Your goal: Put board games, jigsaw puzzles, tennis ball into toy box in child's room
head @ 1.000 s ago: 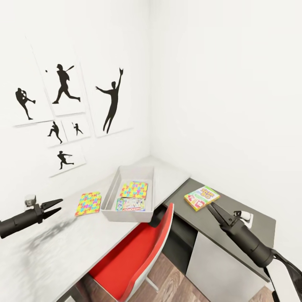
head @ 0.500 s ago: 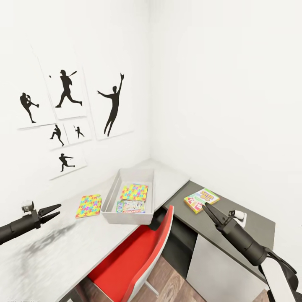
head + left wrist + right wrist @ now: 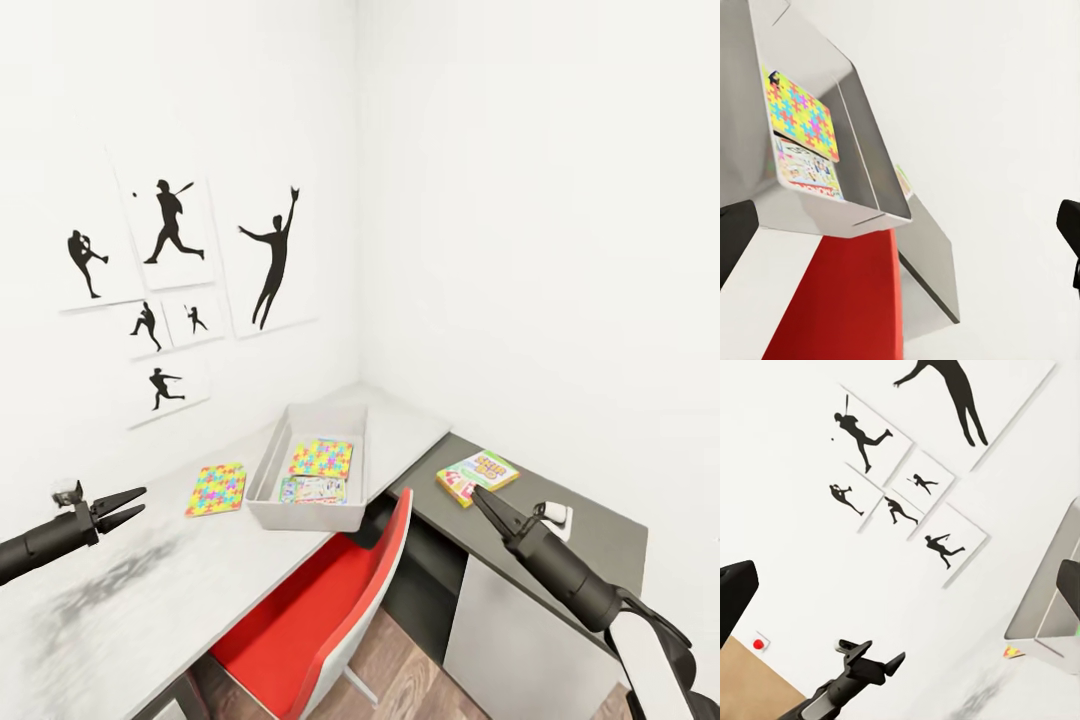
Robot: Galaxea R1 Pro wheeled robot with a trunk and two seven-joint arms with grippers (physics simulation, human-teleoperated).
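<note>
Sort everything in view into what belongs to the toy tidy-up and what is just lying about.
Task things:
toy box
jigsaw puzzle in the box
board game in the box
jigsaw puzzle on the table
yellow-green board game

Lying about:
red chair
silhouette posters

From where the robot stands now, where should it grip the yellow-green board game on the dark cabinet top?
Probably by its near edge. The yellow-green board game lies flat on the dark cabinet top, so a thin edge is the only grippable part. The right gripper, empty, hangs just in front of it, so coming from the robot's side and pinching that edge top to bottom looks shortest.
</note>
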